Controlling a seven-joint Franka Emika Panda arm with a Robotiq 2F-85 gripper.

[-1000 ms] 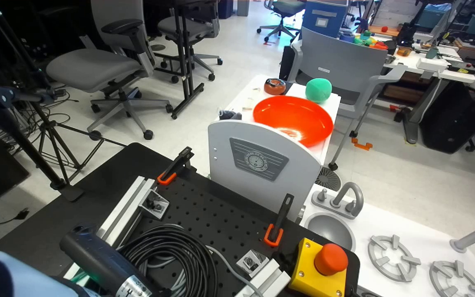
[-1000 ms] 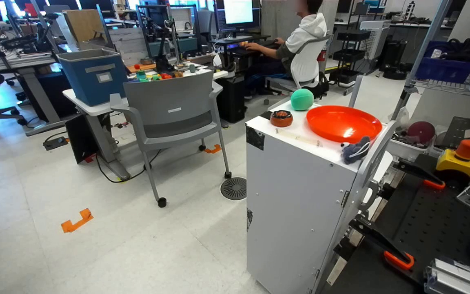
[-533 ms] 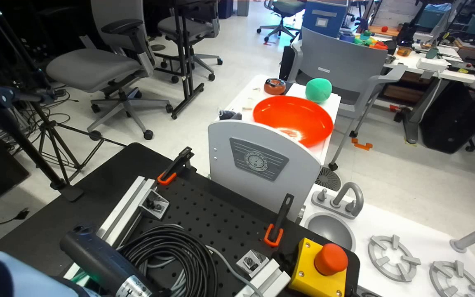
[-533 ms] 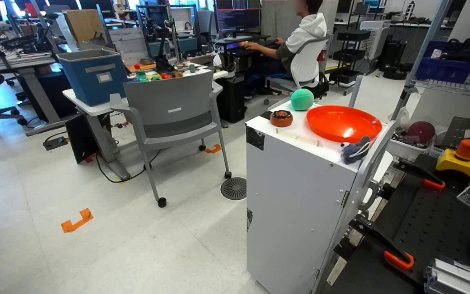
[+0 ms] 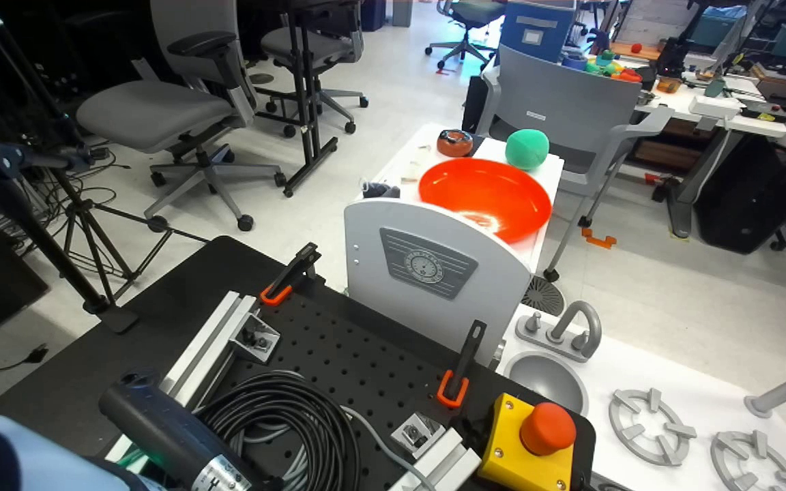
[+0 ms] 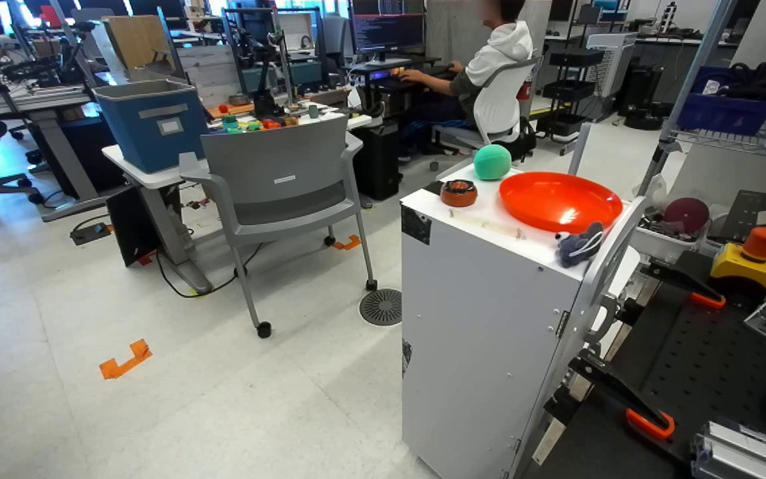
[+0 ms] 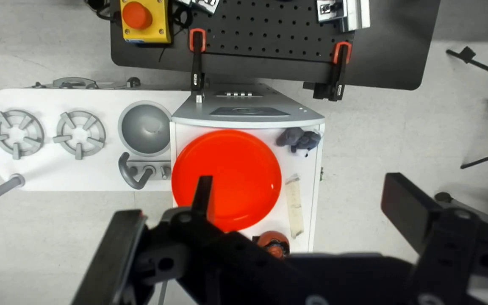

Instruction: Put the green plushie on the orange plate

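Sitting beside one orange plate (image 6: 556, 199): one green plushie (image 6: 493, 162).

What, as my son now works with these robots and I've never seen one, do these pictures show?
A robot arm, of which only the pincer shows clearly, in the wrist view: that camera sits on the arm's wrist and looks down. The exterior views come from two cameras standing outside the robot. On the cabinet are a plate, the green plushie beside it (whether they touch, I can't tell), a grey toy and a small brown object I can't identify. The pincer is open and holds nothing.
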